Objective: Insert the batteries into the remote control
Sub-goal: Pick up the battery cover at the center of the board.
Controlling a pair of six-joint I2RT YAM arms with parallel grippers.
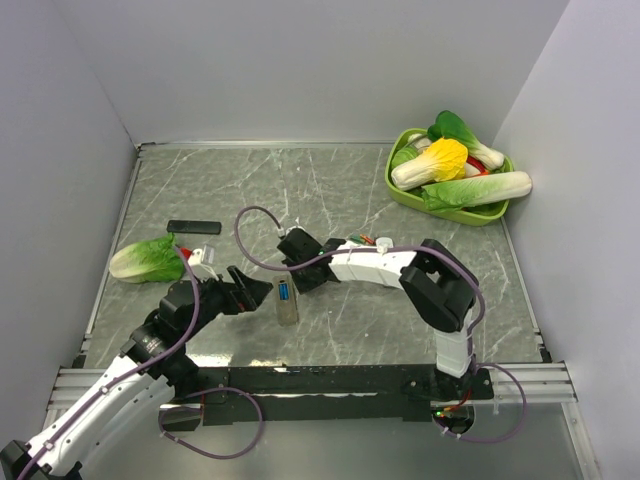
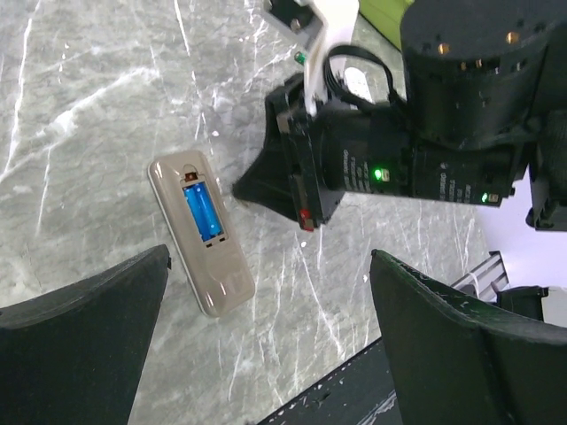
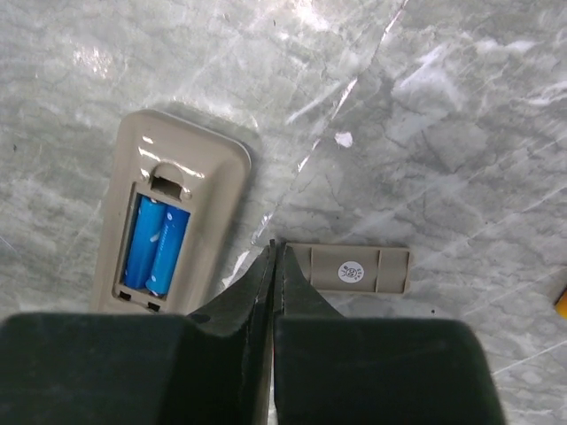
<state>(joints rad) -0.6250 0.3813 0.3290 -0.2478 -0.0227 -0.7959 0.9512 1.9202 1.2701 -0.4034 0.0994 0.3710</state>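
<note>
**Grey-beige remote control [image 1: 287, 299] lies back-up**

From above, it sits just ahead of my left gripper [image 1: 262, 293]. At my left wrist, the fingers [image 2: 80, 345] are spread wide, with the remote control ahead between them. My right gripper [image 3: 273, 257] is pressed together, the remote control to its left and the battery cover [image 3: 350, 268] just to its right.

Cover plate [image 3: 350, 270] just beside remote control [image 3: 226, 190]

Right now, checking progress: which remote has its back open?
The slim grey-beige remote: it lies back up, its blue recess exposed, with a matching cover beside it. The black remote by the lettuce lies button side up.
</note>
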